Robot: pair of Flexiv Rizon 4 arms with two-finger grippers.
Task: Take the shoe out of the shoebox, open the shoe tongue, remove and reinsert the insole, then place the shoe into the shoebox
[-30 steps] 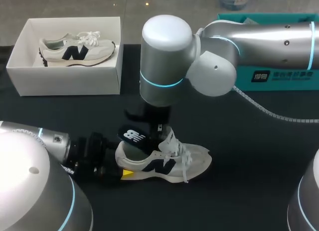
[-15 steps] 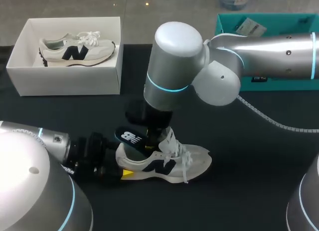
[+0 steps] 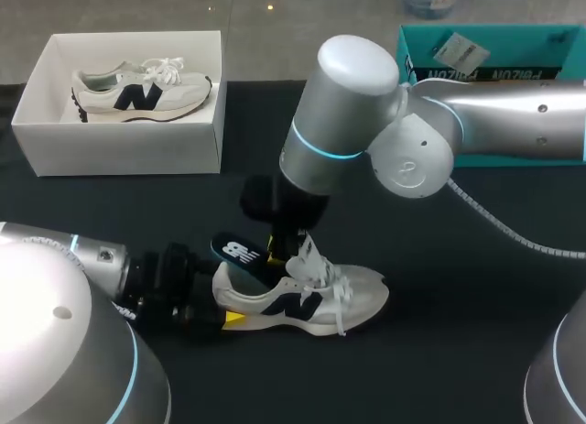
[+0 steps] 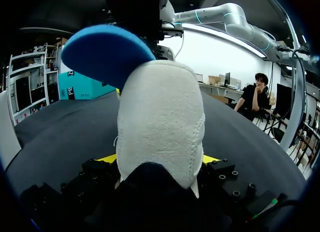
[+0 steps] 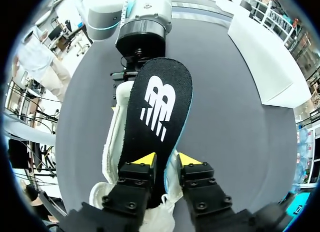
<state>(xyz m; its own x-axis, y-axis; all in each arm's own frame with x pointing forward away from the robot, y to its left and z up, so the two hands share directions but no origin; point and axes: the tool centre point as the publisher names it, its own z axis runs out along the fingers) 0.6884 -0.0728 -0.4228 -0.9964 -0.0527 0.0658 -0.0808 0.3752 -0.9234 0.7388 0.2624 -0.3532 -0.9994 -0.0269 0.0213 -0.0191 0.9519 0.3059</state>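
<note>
A white shoe (image 3: pixel 311 296) with a dark "N" lies on its sole on the black table, toe to the right. My left gripper (image 3: pixel 224 316) is shut on its heel (image 4: pixel 162 122), with a yellow tip on each side (image 4: pixel 159 159). A dark insole (image 3: pixel 240 253) with a white logo sticks up out of the shoe's opening and leans back over the heel; its blue underside (image 4: pixel 107 54) faces the left wrist camera. My right gripper (image 3: pixel 279 250) hangs over the shoe's mouth. Its fingers straddle the insole's lower end (image 5: pixel 157 111) a little apart (image 5: pixel 167 159), with a slim gap on one side.
A white shoebox (image 3: pixel 128 149) stands at the back left with a second matching shoe (image 3: pixel 137 90) lying in it. A teal box (image 3: pixel 494 67) sits at the back right behind my right arm. Bare black table lies to the right of the shoe.
My right arm's elbow has swung to the right. The insole has dropped slightly and leans lower over the heel. The left gripper and the shoe have stayed put.
</note>
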